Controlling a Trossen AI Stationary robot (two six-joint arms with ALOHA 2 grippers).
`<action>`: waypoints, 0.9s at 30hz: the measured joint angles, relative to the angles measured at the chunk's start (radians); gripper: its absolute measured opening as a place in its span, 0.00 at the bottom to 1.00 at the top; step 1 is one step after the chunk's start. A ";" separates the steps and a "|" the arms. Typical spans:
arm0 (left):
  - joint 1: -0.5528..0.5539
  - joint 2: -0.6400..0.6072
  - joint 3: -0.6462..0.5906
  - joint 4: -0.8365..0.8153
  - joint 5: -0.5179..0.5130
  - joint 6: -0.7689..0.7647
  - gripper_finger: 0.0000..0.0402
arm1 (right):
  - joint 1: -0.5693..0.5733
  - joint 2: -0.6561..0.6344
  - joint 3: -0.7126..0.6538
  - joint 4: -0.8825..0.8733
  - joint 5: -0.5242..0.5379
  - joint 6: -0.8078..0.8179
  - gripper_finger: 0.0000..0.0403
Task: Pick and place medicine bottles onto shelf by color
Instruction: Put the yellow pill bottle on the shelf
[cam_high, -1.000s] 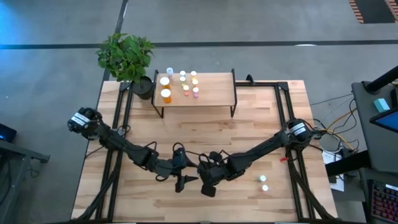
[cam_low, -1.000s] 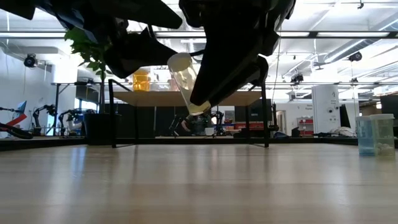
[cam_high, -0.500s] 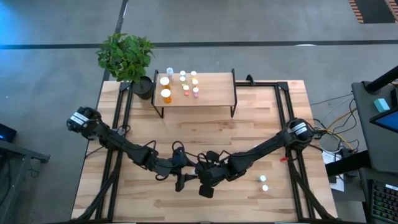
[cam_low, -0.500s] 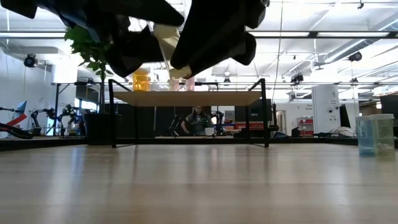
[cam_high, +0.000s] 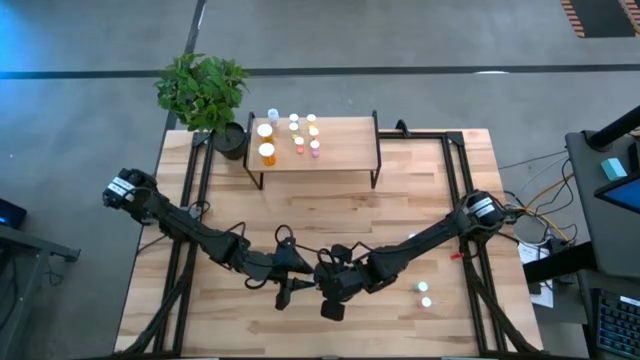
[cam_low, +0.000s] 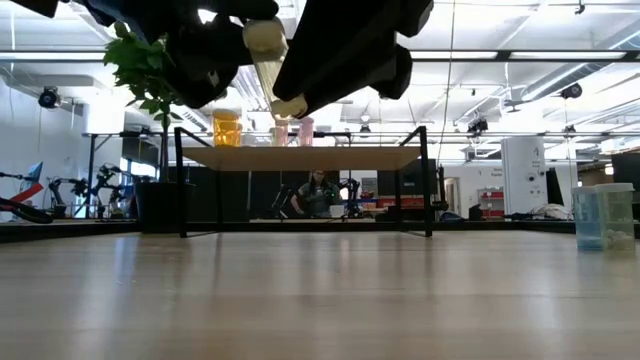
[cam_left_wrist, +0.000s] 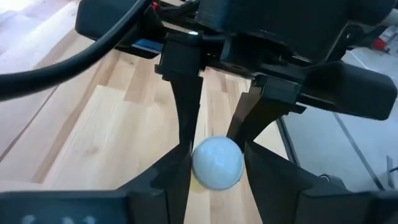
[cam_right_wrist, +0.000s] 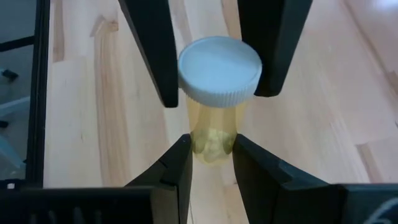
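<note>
A yellow-green medicine bottle (cam_right_wrist: 213, 127) with a white cap (cam_right_wrist: 219, 68) is held in the air between both grippers, over the table's near middle. My right gripper (cam_right_wrist: 211, 155) is shut on its lower body. My left gripper (cam_left_wrist: 217, 168) faces it and is shut on the cap. In the low view the bottle (cam_low: 272, 70) slants, cap uppermost. The shelf (cam_high: 340, 150) stands at the far side with several bottles (cam_high: 290, 135) upright on its left half. Two more bottles (cam_high: 424, 293) stand on the table near the right. My left gripper pinches the white cap (cam_left_wrist: 217, 163) between its two fingers (cam_left_wrist: 177, 177), one on each side of the rim, coming at the cap end-on. My right gripper pinches the bottle's bottom end (cam_right_wrist: 211, 146) between its fingers (cam_right_wrist: 177, 168), from the opposite side. The bottle is lifted clear and tilted.
A potted plant (cam_high: 203, 90) stands by the shelf's far left corner. The shelf's right half (cam_high: 350, 145) is bare board. Black rails (cam_high: 195, 200) run along the table's left and right sides. The two arms meet head-on over the near middle.
Both grippers have risen with the bottle, which has moved up and a little toward the table's left and kept about the same slant. The left gripper has closed in on the cap end.
</note>
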 joint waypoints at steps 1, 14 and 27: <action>0.000 -0.001 0.000 0.001 0.000 0.000 0.33 | -0.001 -0.001 0.000 0.000 0.001 -0.001 0.24; 0.000 -0.001 0.002 -0.020 -0.006 0.001 0.29 | -0.004 -0.003 0.000 0.002 0.003 0.016 0.24; 0.026 -0.002 0.001 -0.055 0.000 -0.024 0.26 | -0.011 -0.059 0.000 -0.161 -0.082 0.106 0.35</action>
